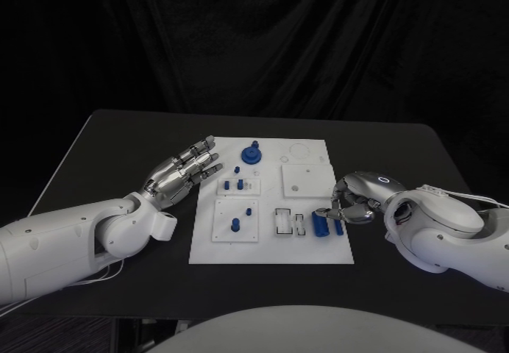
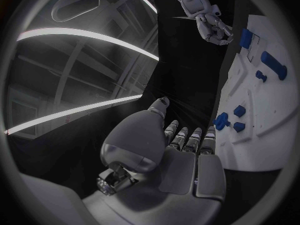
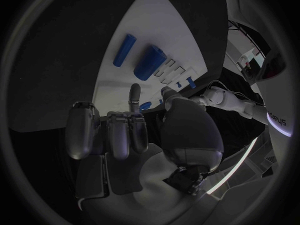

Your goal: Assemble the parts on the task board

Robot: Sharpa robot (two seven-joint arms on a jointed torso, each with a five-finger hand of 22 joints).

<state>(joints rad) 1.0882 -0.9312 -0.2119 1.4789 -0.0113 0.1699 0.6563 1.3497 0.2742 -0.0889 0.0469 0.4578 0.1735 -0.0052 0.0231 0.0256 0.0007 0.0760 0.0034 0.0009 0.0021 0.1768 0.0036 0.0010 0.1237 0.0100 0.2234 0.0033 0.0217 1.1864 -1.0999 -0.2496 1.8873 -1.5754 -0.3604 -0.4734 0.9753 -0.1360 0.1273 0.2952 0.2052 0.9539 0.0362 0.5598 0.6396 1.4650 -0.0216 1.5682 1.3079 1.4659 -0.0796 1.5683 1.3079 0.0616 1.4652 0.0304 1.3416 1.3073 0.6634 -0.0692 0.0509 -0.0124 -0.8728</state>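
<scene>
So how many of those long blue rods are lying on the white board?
2, side by side at the task board's near right corner: a thick rod and a thin rod, just beside the right hand. More could be hidden under it.

Left hand (image 1: 182,170) flat, fingers stretched and apart, holding nothing, just beside the white task board's (image 1: 271,254) left edge. Right hand (image 1: 354,200) at its right edge, fingers curled in, nothing visibly held.

head camera overhead, wrist cameras close, all sharing task board (image 1: 271,220)
</scene>
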